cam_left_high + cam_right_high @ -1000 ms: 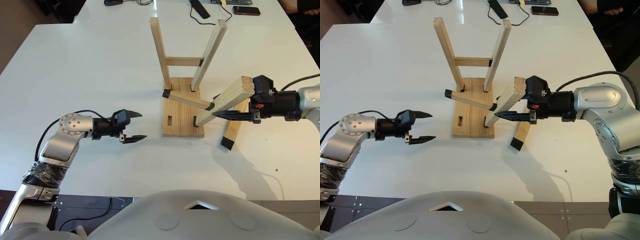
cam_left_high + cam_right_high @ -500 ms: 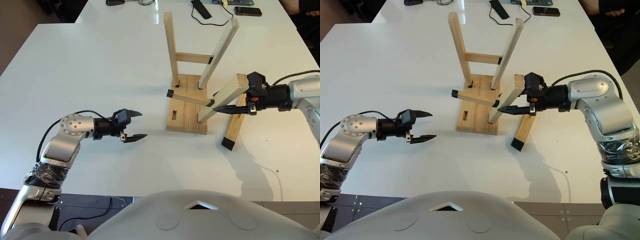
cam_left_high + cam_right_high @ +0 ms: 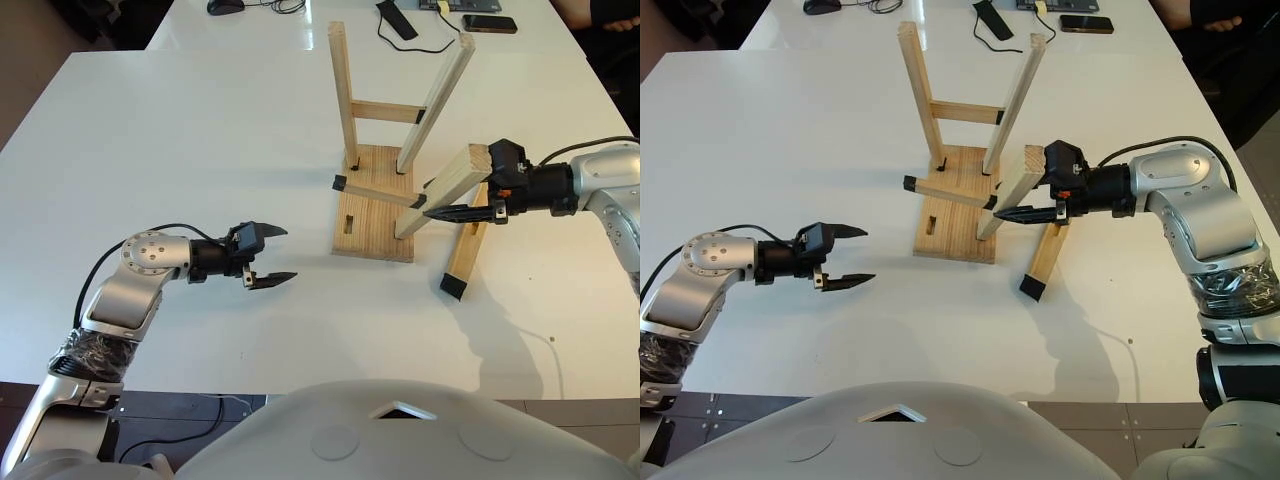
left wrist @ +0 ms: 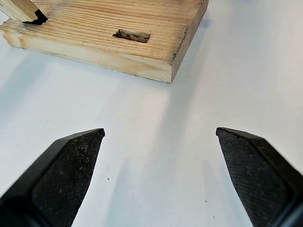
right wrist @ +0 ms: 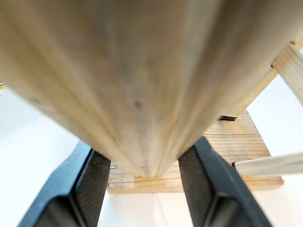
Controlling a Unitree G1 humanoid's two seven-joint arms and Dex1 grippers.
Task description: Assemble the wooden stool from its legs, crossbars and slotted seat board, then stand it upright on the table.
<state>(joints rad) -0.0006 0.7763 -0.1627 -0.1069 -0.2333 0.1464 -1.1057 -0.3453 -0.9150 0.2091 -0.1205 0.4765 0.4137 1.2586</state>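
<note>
The white table (image 3: 200,130) carries the slotted seat board (image 3: 372,235), lying flat near its middle, with one leg pair (image 3: 345,95) already standing in the far slots. The right arm stretches in level from the right, and the right gripper (image 3: 440,205) pinches a tilted leg (image 3: 450,188) over the board's near right corner. Best bet here is to keep that leg steady, its foot already in the near right slot, then press it fully home. The left gripper (image 3: 288,253) hovers low, well left of the board, fingers spread and empty.
</note>
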